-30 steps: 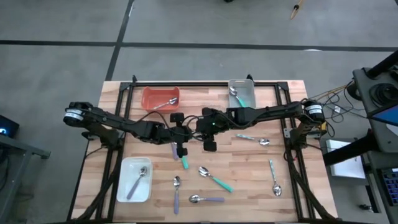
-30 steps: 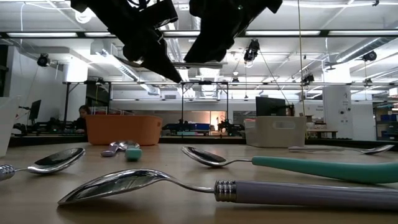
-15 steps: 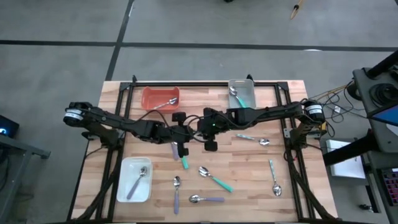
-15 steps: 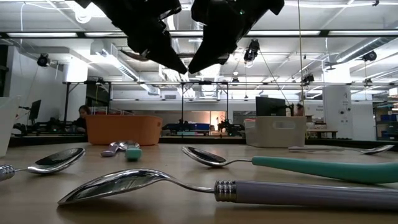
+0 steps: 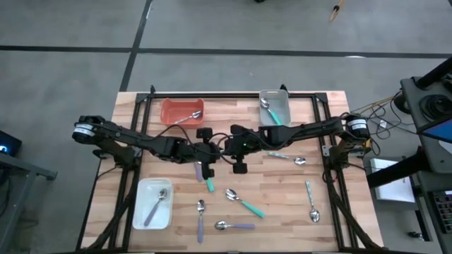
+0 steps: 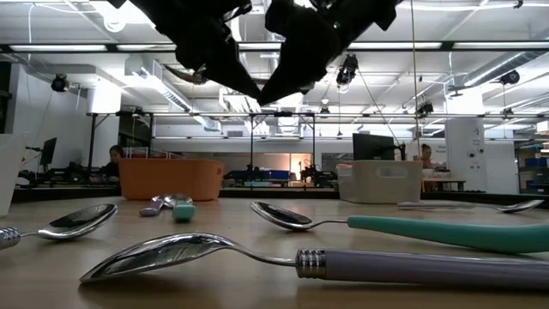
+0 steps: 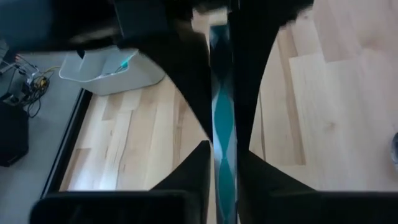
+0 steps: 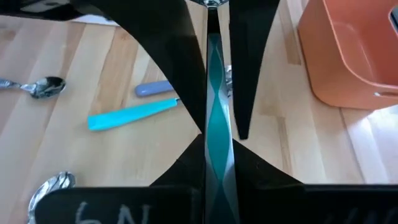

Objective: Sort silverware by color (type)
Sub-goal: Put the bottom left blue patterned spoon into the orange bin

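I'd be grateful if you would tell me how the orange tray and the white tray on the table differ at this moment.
The orange tray sits at the table's far edge on the left arm's side; the white tray lies near the front edge on the same side. The orange tray's spoon lies across it, while the white tray's spoon runs along its length. Both are rectangular and hold one spoon.

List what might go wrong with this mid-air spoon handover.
1. The right hand pinches the teal spoon only along its slim handle. It may tilt or slip once the left hand lets go.
2. A dropped spoon would likely land near the loose teal-handled spoon below, scattering the unsorted ones.
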